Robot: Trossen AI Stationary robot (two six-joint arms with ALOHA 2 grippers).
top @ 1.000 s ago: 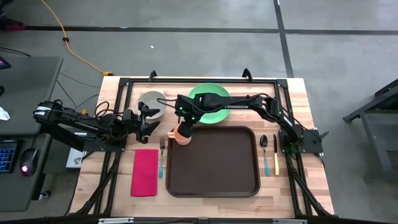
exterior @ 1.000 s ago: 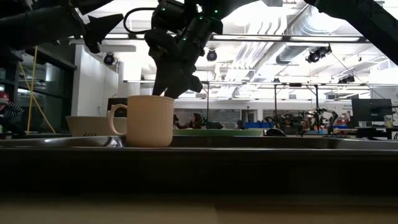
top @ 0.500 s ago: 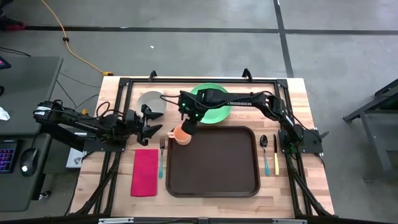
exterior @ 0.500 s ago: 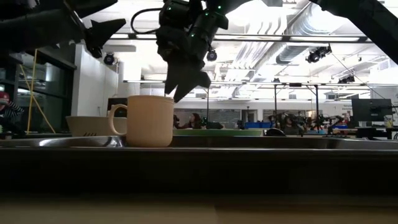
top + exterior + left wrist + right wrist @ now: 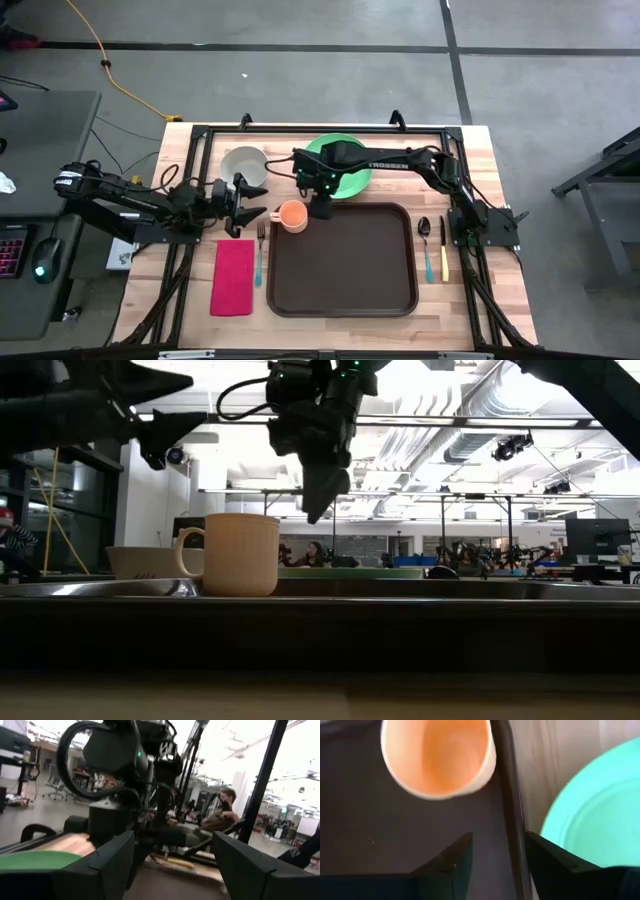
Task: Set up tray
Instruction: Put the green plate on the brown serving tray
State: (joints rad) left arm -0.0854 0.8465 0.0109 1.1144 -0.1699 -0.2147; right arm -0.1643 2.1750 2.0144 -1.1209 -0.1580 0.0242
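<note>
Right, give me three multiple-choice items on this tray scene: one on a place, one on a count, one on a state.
1. Where does the orange mug stand?
A. the tray's corner nearest the bowl
B. on the green plate
C. on the red napkin

2. How many utensils lie beside the tray on the right arm's side?
A. one
B. two
C. four

3. The right gripper is:
A. shut on the mug
B. open above the tray rim
C. out of view

Key: 1 A, mug sits inside the rim; 2 B, spoon and knife; 3 B, fingers apart beside the mug.
</note>
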